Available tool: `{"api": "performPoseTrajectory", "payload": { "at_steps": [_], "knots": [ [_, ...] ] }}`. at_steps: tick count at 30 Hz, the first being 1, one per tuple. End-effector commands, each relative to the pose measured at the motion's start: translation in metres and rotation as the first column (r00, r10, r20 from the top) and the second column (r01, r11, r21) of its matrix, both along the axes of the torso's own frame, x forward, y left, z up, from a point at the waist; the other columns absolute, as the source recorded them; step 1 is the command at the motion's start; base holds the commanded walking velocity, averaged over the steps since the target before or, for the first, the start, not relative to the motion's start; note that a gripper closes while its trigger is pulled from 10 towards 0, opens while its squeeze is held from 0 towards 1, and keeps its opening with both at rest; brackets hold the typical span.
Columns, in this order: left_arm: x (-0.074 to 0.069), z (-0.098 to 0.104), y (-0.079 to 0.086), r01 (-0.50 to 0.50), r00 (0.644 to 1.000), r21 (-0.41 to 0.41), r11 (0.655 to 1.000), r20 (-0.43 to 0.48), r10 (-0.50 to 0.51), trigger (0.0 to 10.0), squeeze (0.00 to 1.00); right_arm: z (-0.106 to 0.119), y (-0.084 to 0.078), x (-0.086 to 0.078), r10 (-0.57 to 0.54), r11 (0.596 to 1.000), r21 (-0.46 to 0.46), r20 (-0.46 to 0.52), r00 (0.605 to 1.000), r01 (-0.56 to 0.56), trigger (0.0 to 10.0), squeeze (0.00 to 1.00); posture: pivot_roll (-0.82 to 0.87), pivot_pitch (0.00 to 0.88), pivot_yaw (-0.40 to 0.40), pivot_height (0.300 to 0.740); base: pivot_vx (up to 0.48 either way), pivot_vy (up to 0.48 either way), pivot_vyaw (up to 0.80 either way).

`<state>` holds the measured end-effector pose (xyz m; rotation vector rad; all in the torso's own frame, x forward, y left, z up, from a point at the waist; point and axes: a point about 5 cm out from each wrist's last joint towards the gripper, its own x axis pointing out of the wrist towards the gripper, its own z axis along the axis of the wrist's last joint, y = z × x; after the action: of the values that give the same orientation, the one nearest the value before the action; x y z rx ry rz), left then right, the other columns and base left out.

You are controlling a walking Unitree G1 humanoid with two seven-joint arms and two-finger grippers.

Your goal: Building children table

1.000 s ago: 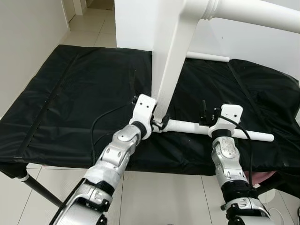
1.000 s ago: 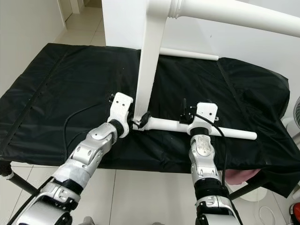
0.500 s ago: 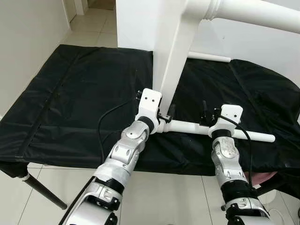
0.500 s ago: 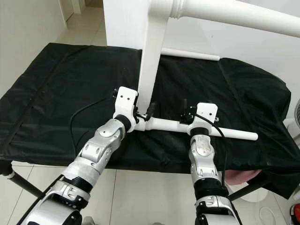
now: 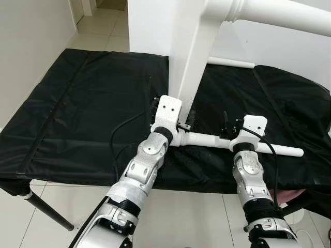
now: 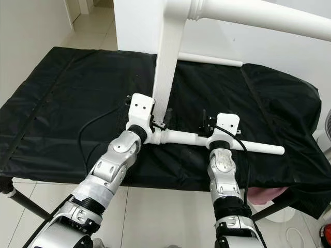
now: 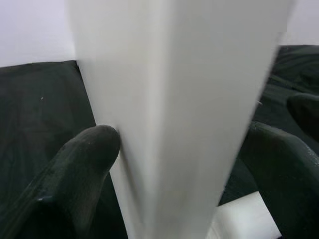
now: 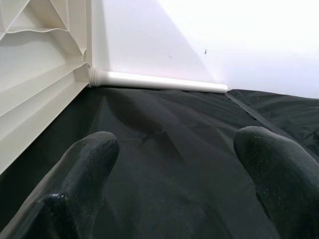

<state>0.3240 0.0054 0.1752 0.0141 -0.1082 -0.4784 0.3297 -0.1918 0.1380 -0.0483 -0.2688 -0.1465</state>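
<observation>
The white children's table stands on its side on a black mat [image 5: 88, 103], and its slanted white panel [image 5: 192, 67] comes down to the mat. My left gripper [image 5: 181, 120] is open and straddles the panel's lower edge [image 7: 174, 124], one black finger [image 7: 84, 164] against its side. A white leg [image 5: 212, 140] lies across the mat with one end [image 7: 244, 219] at the panel's foot. My right gripper [image 5: 230, 124] is open over the middle of that leg, and only mat lies between its fingers [image 8: 84, 169].
One fitted leg [image 5: 279, 13] sticks out overhead to the right; another [image 8: 159, 81] lies along the mat at the back. The mat's front edge [image 5: 67, 178] drops to a tiled floor. A wall stands on the left.
My left gripper has come off the end of the fitted leg and moved up and right to straddle the panel's lower edge. The right arm and the leg have stayed put.
</observation>
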Motion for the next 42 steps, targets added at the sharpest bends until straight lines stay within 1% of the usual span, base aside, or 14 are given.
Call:
{"api": "performPoseTrajectory", "payload": {
  "at_steps": [1, 10, 11, 12, 13, 16, 17, 19, 23, 26, 35, 36, 37, 42],
  "knots": [
    [-0.009, 0.010, -0.020, -0.091, 0.996, -0.079, 0.993, 0.015, 0.092, 10.0, 0.00, 0.000, 0.000, 0.000, -0.010, 1.000, 0.003, -0.005, 1.000, 0.010, 10.0, 0.00, -0.05, 0.000, -0.044, 0.740, 0.000, 0.000, 0.00],
    [-0.009, 0.022, -0.025, -0.141, 0.986, -0.042, 0.989, 0.088, 0.145, 10.0, 0.00, -0.002, 0.000, -0.002, -0.020, 1.000, 0.010, -0.009, 1.000, 0.020, 10.0, 0.00, -0.05, 0.000, -0.031, 0.740, 0.000, 0.000, 0.00],
    [-0.007, 0.026, -0.025, -0.174, 0.979, -0.031, 0.984, 0.102, 0.176, 10.0, 0.00, -0.003, 0.001, -0.002, -0.022, 1.000, 0.011, -0.009, 1.000, 0.022, 10.0, 0.00, -0.05, 0.000, -0.031, 0.740, 0.000, 0.000, 0.00],
    [-0.007, 0.026, -0.025, -0.174, 0.979, -0.031, 0.984, 0.102, 0.176, 10.0, 0.00, -0.003, 0.001, -0.002, -0.022, 1.000, 0.011, -0.009, 1.000, 0.022, 10.0, 0.00, -0.05, 0.000, -0.031, 0.740, 0.000, 0.000, 0.00],
    [-0.004, 0.030, -0.025, -0.204, 0.972, -0.024, 0.979, 0.111, 0.206, 10.0, 0.00, -0.003, 0.001, -0.002, -0.024, 1.000, 0.012, -0.010, 1.000, 0.024, 10.0, 0.00, -0.05, 0.000, -0.027, 0.740, 0.000, 0.000, 0.00],
    [-0.001, 0.035, -0.024, -0.230, 0.965, -0.019, 0.973, 0.121, 0.231, 10.0, 0.00, -0.004, 0.001, -0.002, -0.025, 1.000, 0.013, -0.011, 1.000, 0.026, 10.0, 0.00, -0.05, 0.000, -0.027, 0.740, 0.000, 0.000, 0.00],
    [0.004, 0.044, -0.026, -0.277, 0.951, -0.017, 0.961, 0.135, 0.277, 10.0, 0.00, -0.004, 0.001, -0.003, -0.028, 1.000, 0.013, -0.012, 1.000, 0.028, 10.0, 0.00, -0.05, 0.000, -0.027, 0.740, 0.000, 0.000, 0.00],
    [0.004, 0.044, -0.026, -0.277, 0.951, -0.017, 0.961, 0.135, 0.277, 10.0, 0.00, -0.004, 0.001, -0.003, -0.028, 1.000, 0.013, -0.012, 1.000, 0.028, 10.0, 0.00, -0.05, 0.000, -0.027, 0.740, 0.000, 0.000, 0.00],
    [0.009, 0.053, -0.029, -0.326, 0.934, 0.007, 0.945, 0.154, 0.321, 10.0, 0.00, -0.004, 0.001, -0.003, -0.030, 0.999, 0.012, -0.012, 0.999, 0.030, 10.0, 0.00, -0.05, 0.000, -0.026, 0.740, 0.000, 0.000, 0.00],
    [0.010, 0.057, -0.031, -0.330, 0.932, 0.002, 0.944, 0.161, 0.325, 10.0, 0.00, -0.005, 0.002, -0.003, -0.030, 0.999, 0.012, -0.011, 0.999, 0.030, 10.0, 0.00, -0.06, 0.000, -0.025, 0.740, 0.000, 0.000, 0.00],
    [0.009, 0.055, -0.030, -0.337, 0.929, 0.012, 0.941, 0.163, 0.331, 10.0, 0.00, -0.006, 0.001, -0.004, -0.033, 0.999, 0.011, -0.015, 0.999, 0.033, 10.0, 0.00, -0.05, 0.000, -0.030, 0.740, 0.000, 0.000, 0.00],
    [0.010, 0.058, -0.031, -0.367, 0.919, 0.021, 0.930, 0.162, 0.359, 10.0, 0.00, -0.006, 0.001, -0.003, -0.035, 0.999, 0.011, -0.018, 0.999, 0.035, 10.0, 0.00, -0.05, 0.000, -0.031, 0.740, 0.000, 0.000, 0.00],
    [0.010, 0.058, -0.031, -0.367, 0.919, 0.021, 0.930, 0.162, 0.359, 10.0, 0.00, -0.006, 0.001, -0.003, -0.035, 0.999, 0.011, -0.018, 0.999, 0.035, 10.0, 0.00, -0.05, 0.000, -0.031, 0.740, 0.000, 0.000, 0.00],
    [0.010, 0.065, -0.032, -0.422, 0.896, 0.011, 0.907, 0.155, 0.415, 10.0, 0.00, -0.005, 0.001, -0.002, -0.034, 0.999, 0.010, -0.017, 0.999, 0.035, 10.0, 0.00, -0.05, 0.000, -0.033, 0.740, 0.000, 0.000, 0.00]
  ]
}}
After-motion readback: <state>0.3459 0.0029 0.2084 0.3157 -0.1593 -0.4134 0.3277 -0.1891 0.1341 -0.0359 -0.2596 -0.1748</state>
